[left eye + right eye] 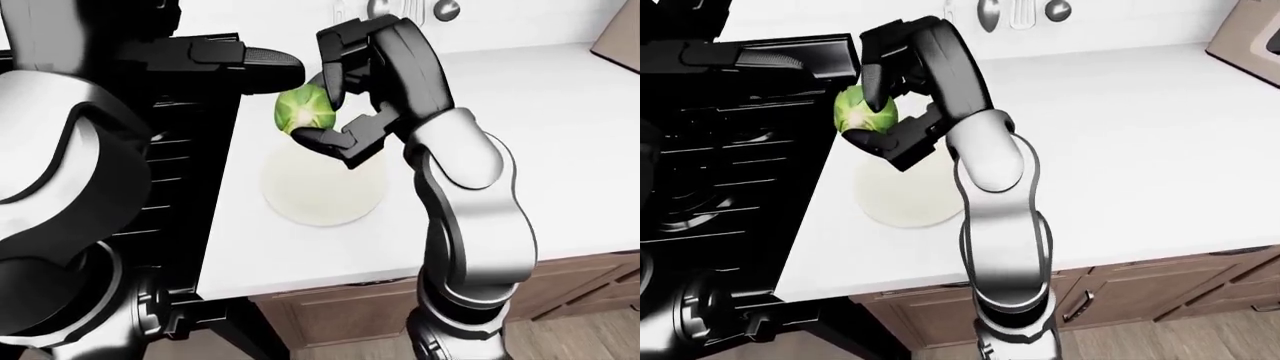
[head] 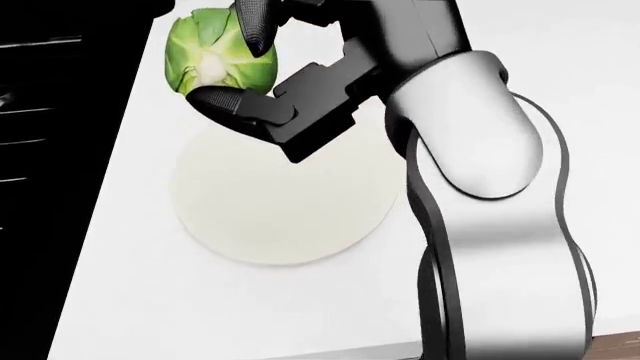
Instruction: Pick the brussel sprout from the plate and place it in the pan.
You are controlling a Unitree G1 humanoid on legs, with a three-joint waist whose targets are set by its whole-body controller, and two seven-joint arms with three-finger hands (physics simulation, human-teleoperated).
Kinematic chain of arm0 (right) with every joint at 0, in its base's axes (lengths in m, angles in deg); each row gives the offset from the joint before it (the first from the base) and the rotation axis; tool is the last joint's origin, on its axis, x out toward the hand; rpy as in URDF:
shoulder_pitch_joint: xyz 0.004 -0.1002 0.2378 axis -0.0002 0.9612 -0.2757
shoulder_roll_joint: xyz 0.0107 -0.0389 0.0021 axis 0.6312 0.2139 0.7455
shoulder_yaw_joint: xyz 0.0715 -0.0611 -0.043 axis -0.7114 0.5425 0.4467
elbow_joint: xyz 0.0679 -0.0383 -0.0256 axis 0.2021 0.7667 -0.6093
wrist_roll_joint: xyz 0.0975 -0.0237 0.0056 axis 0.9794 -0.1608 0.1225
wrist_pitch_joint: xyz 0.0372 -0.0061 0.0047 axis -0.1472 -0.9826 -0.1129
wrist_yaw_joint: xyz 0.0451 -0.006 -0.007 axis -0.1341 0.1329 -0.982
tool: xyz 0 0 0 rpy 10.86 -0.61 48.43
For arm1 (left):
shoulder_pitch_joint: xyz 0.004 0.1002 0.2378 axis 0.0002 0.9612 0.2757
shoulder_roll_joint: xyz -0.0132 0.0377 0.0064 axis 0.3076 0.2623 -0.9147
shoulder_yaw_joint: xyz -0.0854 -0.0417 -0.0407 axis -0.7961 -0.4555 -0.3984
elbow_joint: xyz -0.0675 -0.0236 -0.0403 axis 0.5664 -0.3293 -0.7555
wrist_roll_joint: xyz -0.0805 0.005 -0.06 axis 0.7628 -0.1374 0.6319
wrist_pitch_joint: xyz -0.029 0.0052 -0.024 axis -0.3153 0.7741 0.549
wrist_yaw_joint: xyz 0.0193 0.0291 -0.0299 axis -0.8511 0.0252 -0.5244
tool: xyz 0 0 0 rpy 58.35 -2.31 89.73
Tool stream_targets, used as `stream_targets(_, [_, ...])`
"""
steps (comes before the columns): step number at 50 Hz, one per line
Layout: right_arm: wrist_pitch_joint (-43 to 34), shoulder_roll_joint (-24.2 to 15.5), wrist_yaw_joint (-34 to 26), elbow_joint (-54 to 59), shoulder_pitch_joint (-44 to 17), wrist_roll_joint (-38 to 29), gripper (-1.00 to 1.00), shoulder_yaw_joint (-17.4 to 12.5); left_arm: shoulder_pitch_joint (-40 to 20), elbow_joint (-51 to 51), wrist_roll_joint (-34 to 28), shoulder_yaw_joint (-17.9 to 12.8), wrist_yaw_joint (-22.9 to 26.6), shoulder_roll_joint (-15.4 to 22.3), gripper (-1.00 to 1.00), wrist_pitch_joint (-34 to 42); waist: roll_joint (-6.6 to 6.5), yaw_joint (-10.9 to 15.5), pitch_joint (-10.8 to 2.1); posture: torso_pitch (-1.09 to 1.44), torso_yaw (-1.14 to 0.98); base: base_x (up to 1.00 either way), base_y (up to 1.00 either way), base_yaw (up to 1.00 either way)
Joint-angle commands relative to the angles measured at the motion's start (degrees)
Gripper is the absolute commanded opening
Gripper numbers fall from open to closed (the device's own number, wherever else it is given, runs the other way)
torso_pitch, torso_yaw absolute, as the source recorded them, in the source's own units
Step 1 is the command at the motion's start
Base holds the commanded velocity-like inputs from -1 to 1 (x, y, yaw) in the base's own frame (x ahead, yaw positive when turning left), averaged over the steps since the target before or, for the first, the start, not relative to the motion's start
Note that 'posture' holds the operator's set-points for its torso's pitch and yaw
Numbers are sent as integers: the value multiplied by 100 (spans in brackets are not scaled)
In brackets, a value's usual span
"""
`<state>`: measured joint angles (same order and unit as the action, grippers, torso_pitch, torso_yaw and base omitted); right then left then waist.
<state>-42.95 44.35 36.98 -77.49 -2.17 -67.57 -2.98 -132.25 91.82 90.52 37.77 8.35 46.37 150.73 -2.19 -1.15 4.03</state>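
The plate [image 2: 280, 210] lies on the table [image 2: 560, 67], near its left edge beside the stove [image 1: 730, 142]. The sprout [image 2: 208, 56] sits between the right hand's [image 2: 290, 82] fingers [image 2: 235, 105], above the plate's upper-left rim.

Bright, even, shadowless render light in all three views. Glossy white stone countertop [image 2: 560, 67] washes out near pure white; pale cream round plate [image 2: 280, 202] barely separates from it. Soft highlight glare on silver forearm shell [image 2: 480, 142]. Black stove [image 1: 730, 135] crushes to flat black. Slightly soft focus overall.
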Motion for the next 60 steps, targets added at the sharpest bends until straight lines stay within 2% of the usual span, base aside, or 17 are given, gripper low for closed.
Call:
stream_targets(1, [119,-16,66,-137,-190,10,-100,-22,-149,38,-42,-81,-8,63,100,-148,-21,-1,-145,0,0,0,0,0])
stream_targets(13, [-6,-86,101,-272,-256,63,-100,-13,-149,49,-34,-73,-17,67,100,-144,-20,-4,-132,0,0,0,0,0])
stream_targets(14, [-14,-85,103,-281,-259,64,-100,-7,-153,57,-23,-74,-30,61,100,-133,-43,16,-281,0,0,-5,0,0])
stream_targets(16, [-23,-88,104,-283,-269,66,-100,-6,-153,59,-23,-63,-35,57,100,-133,-38,51,-253,0,0,-13,0,0])
stream_targets(18, [-29,-89,107,-288,-278,67,-100,-3,-164,56,-21,-63,-40,58,100,-129,-31,72,-334,0,0,-17,0,0])
stream_targets(25, [-25,-95,114,-295,-281,71,-100,3,-166,67,-39,-49,-35,42,100,-118,-39,76,-257,0,0,-18,0,0])
stream_targets(31, [2,-106,120,-274,-272,77,-100,-10,-167,71,-42,-49,-36,33,100,-109,-153,55,-202,0,0,-18,0,0])
stream_targets(38, [40,-104,137,-246,-259,97,-100,-21,-155,77,-80,-41,-12,19,100,-116,-160,11,-281,0,0,-18,0,0])
stream_targets(43, [34,-103,146,-249,-259,108,-100,-22,-143,77,-99,-46,5,15,100,-122,22,-6,-260,0,0,-18,0,0])
stream_targets(45, [50,-101,154,-236,-257,119,-100,-31,-144,79,-103,-49,9,13,100,-121,243,1,-301,0,0,-18,0,0])
stream_targets(46, [50,-103,158,-236,-257,118,-100,-27,-144,75,-108,-50,15,16,100,-123,478,-1,-375,0,0,-19,0,0])
stream_targets(47, [42,-108,157,-241,-263,117,-100,-26,-147,68,-114,-52,23,20,100,-127,278,9,-325,0,0,-18,0,0])
stream_targets(48, [40,-111,157,-244,-265,121,-100,-34,-152,72,-107,-60,19,20,100,-118,337,56,-347,0,0,-18,0,0])
stream_targets(49, [61,-123,158,-232,-258,132,-100,-54,-169,78,-83,-73,-2,18,100,-94,328,52,-381,0,0,-18,0,0])
stream_targets(56, [139,-187,234,-151,-245,215,-100,-131,-169,70,-78,-61,-11,29,100,-111,94,171,-261,0,0,-18,0,0])
stream_targets(58, [182,-210,253,-124,-223,230,-100,-134,-164,77,-85,-49,-11,23,100,-112,-41,161,-245,0,0,-16,0,0])
stream_targets(60, [198,-212,268,-110,-216,246,-100,-133,-147,64,-118,-41,22,28,100,-140,-289,130,-219,0,0,-14,0,0])
